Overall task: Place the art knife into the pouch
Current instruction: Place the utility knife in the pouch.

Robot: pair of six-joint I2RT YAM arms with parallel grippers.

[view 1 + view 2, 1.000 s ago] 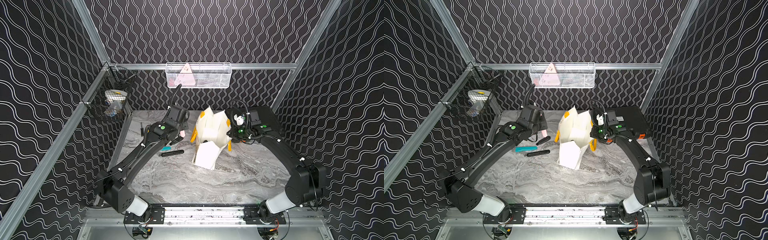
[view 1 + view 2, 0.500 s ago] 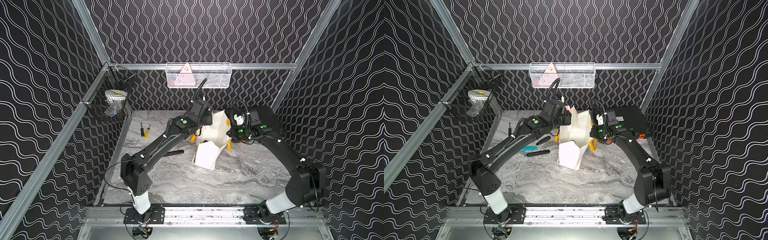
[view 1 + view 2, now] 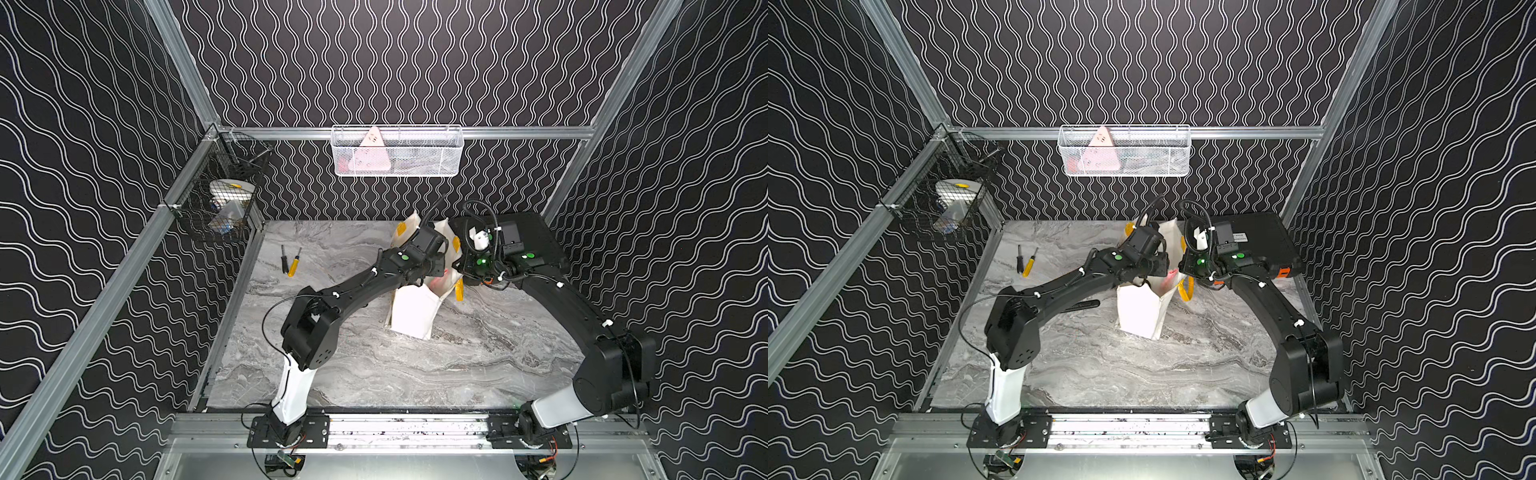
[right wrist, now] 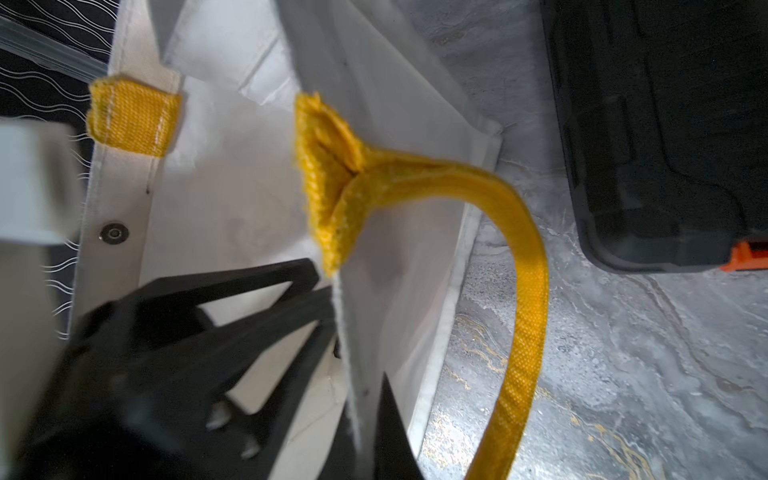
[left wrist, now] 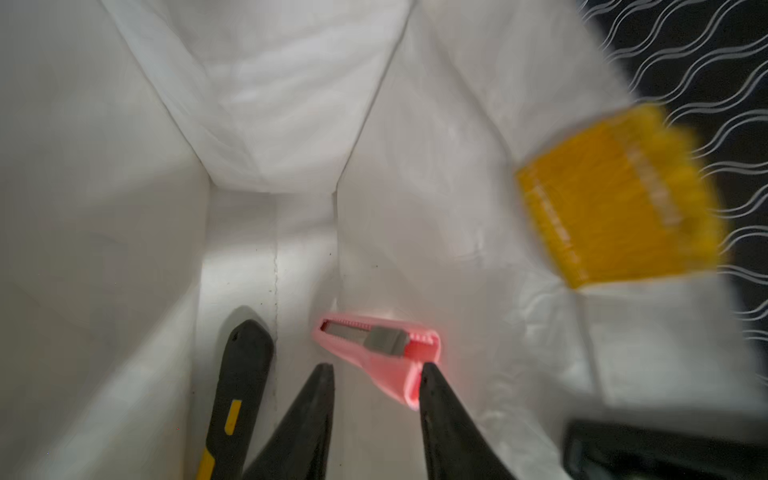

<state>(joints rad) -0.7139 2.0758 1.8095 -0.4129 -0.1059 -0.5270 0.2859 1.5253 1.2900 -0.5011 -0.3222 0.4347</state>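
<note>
1. The pouch (image 3: pixel 413 309) is standing upright on the marble table (image 3: pixel 374 374), mouth open, between the two arms in both top views.
2. The right gripper (image 4: pixel 355 336) is pinching the pouch's white side wall at the rim, its fingers closed on the fabric just beside a yellow handle (image 4: pixel 528 291).
3. The left gripper (image 5: pixel 377 368) is reaching down into the pouch mouth, its fingers standing apart.
4. The art knife (image 5: pixel 374 353) (pink, grey slider) is showing inside the pouch, just past the fingertips. Its rear end is sitting right at one fingertip — contact cannot be told.
5. A black-and-yellow tool (image 5: pixel 239 395) is lying inside the pouch, near the art knife.
6. A black case (image 3: pixel 540 237) is sitting behind the right arm; two screwdrivers (image 3: pixel 291 262) are lying well apart from the pouch, on the left arm's side.
</note>
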